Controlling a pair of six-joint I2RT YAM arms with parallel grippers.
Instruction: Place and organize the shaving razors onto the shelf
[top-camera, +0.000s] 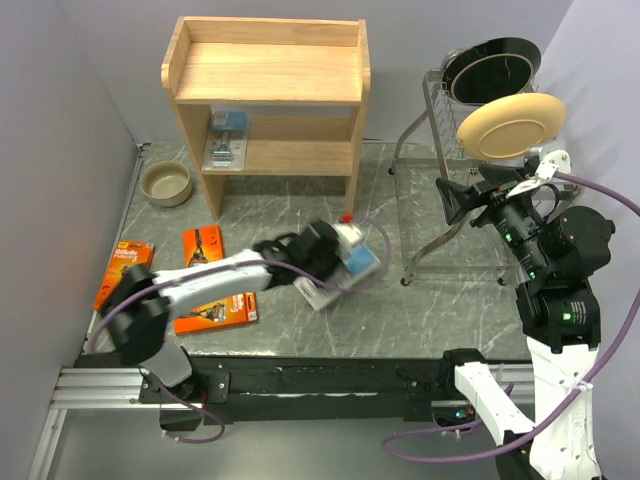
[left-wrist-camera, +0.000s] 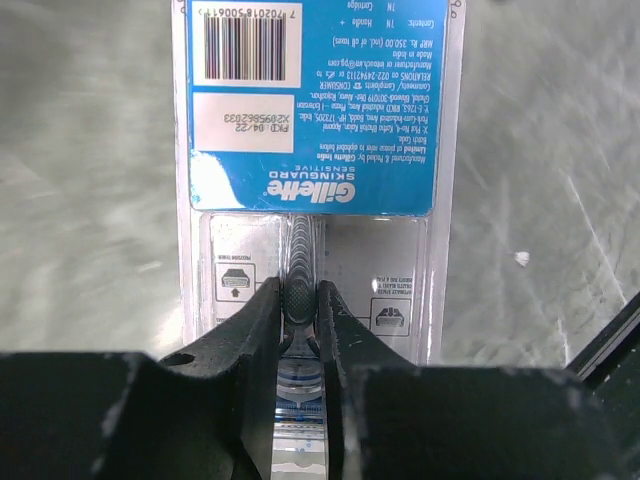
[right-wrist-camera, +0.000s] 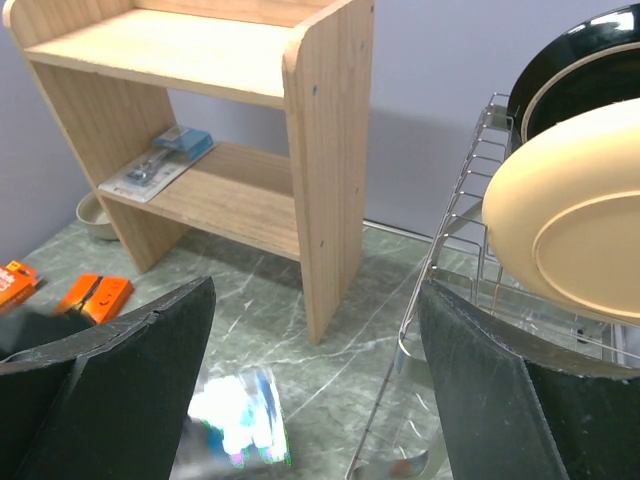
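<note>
The wooden shelf stands at the back of the table and also shows in the right wrist view. One clear blister razor pack lies on its lower board. My left gripper is shut on a second blister pack and holds it mid-table, in front of the shelf. It shows blurred in the right wrist view. Three orange razor packs lie on the table at the left. My right gripper is open and empty, beside the dish rack.
A wire dish rack stands at the right rear and holds a black plate and a cream plate. A small beige bowl sits left of the shelf. Grey walls close the left and back sides.
</note>
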